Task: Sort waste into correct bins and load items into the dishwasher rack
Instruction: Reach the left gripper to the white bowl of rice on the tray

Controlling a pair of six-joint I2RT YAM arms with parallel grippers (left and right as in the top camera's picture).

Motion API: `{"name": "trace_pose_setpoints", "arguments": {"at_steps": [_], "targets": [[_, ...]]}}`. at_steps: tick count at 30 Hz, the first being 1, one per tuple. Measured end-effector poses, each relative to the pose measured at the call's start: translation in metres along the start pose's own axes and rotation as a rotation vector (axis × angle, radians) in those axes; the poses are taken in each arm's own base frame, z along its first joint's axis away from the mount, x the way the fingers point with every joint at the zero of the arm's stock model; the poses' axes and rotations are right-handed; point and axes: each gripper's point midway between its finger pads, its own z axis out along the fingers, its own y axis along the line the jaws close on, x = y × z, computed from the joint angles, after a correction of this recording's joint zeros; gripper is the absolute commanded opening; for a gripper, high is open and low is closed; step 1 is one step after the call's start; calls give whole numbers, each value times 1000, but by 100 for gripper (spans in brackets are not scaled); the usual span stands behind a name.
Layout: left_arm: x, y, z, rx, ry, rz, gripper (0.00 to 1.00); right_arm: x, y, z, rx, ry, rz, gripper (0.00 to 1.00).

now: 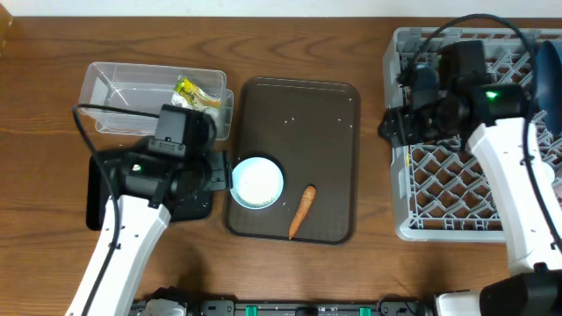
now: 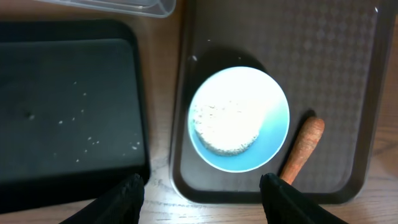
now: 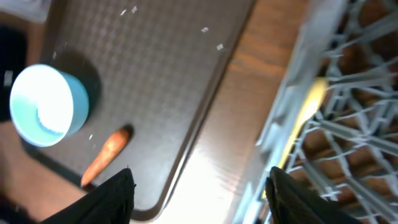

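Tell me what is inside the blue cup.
The cup holds a clump of white rice. The rice hides the bottom beneath it.

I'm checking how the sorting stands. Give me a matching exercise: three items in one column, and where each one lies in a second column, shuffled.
Items:
1. orange carrot
2. yellow-green wrapper
3. pale yellow spoon

Places:
A. in the clear tub
B. in the grey rack
C. on the brown tray

Pairs: 1-C, 2-A, 3-B
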Motion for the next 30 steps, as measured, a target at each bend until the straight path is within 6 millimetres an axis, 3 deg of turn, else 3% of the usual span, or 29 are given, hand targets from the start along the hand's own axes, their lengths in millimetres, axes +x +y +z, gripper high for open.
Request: {"name": "trace_pose_setpoints", "arguments": {"at_steps": [4,10,19,27,30], "targets": [[0,-16,15,14,27,53,63,11,10,2,-14,48,-11,71],[7,-47,51,31,99,147,63,23,4,2,21,100,0,72],[39,-85,106,26,232,264,63,23,1,1,41,101,-1,74],[56,-96,138,12,294,311,62,23,0,1,43,101,-2,75],[59,-95,148,4,309,312,58,24,0,1,43,102,-1,75]]}}
